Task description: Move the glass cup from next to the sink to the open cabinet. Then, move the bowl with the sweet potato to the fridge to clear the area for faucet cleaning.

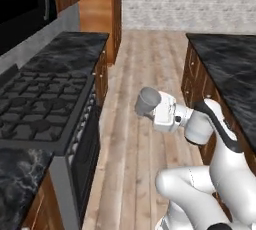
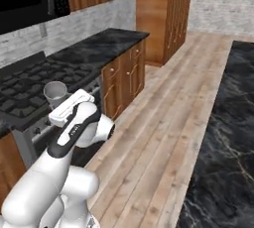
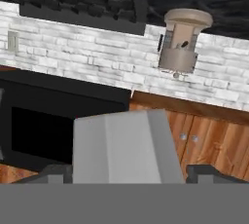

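Holding the glass cup between our jaws, we keep them spread wide around its sides, gripper raised above the wooden floor beside the stove. From the hand camera, the cup sits between the fingertips.

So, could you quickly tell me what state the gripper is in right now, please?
Gripper: closed on the glass cup, jaws wide around it, carried above the floor beside the stove.
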Controlling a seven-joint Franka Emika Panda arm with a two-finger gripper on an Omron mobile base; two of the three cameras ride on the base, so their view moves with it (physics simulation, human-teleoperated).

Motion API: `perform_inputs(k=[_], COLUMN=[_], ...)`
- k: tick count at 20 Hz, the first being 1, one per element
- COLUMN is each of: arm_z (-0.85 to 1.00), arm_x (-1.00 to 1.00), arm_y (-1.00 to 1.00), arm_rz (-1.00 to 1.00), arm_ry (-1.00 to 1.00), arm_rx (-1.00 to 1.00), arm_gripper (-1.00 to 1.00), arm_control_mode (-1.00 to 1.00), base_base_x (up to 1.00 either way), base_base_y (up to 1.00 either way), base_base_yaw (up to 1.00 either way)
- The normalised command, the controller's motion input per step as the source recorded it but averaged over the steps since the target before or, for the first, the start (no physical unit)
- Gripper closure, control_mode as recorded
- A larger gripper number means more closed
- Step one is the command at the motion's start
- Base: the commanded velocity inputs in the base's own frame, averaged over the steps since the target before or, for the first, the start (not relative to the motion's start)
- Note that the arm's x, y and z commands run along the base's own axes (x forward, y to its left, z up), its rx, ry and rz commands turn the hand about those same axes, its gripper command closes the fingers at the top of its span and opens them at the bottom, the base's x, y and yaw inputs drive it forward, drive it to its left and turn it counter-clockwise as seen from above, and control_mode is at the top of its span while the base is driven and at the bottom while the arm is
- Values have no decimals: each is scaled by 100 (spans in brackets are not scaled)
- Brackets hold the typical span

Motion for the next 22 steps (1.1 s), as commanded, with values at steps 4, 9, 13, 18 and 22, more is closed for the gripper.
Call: perform_inputs(k=[4,9,13,18,22], arm_z=[0,0,0,0,0], arm_x=[0,0,0,0,0], arm_y=[0,0,0,0,0], arm_rz=[0,0,0,0,0], arm_ry=[0,0,0,0,0], arm_rx=[0,0,0,0,0], arm_gripper=[100,100,100,100,100], arm_control_mode=[100,100,100,100,100], base_base_x=[100,100,100,100,100], base_base_y=[35,28,-8,0,7], base_base_yaw=[-34,-31,-25,-16,-22])
